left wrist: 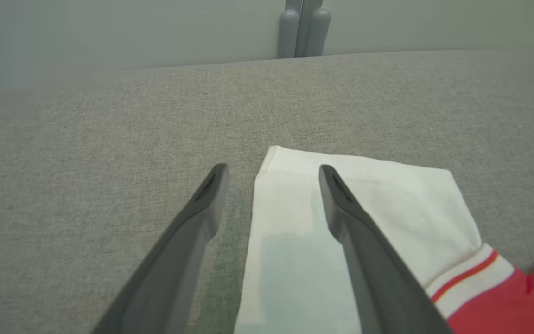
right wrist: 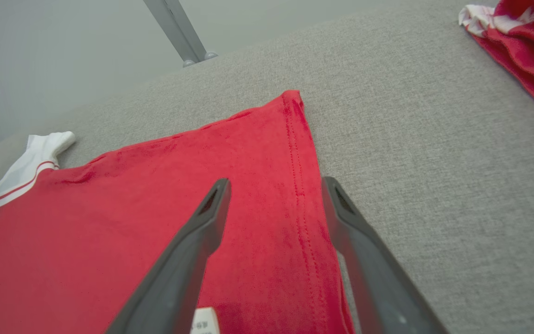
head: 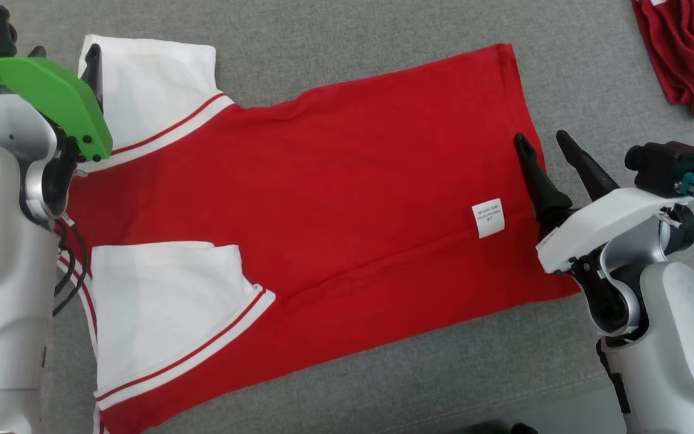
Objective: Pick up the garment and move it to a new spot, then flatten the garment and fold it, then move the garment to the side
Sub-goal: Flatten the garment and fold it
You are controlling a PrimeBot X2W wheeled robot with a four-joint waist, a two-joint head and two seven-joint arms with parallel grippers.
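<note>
Red shirt [head: 347,199] lay flat and partly folded on grey fabric surface [head: 383,30]. White sleeves [head: 148,90], red-striped, at left. Hem [head: 518,96] at right, small white label [head: 488,217] near it.

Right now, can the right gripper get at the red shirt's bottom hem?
Probably yes: the right gripper is open and straddles the hem, one finger over the shirt, the other over the grey surface, nothing between.

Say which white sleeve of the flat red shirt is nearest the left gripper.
The far white sleeve, at the head view's top left: the open left gripper straddles its side edge. The near white sleeve lies lower, away from that gripper.
</note>
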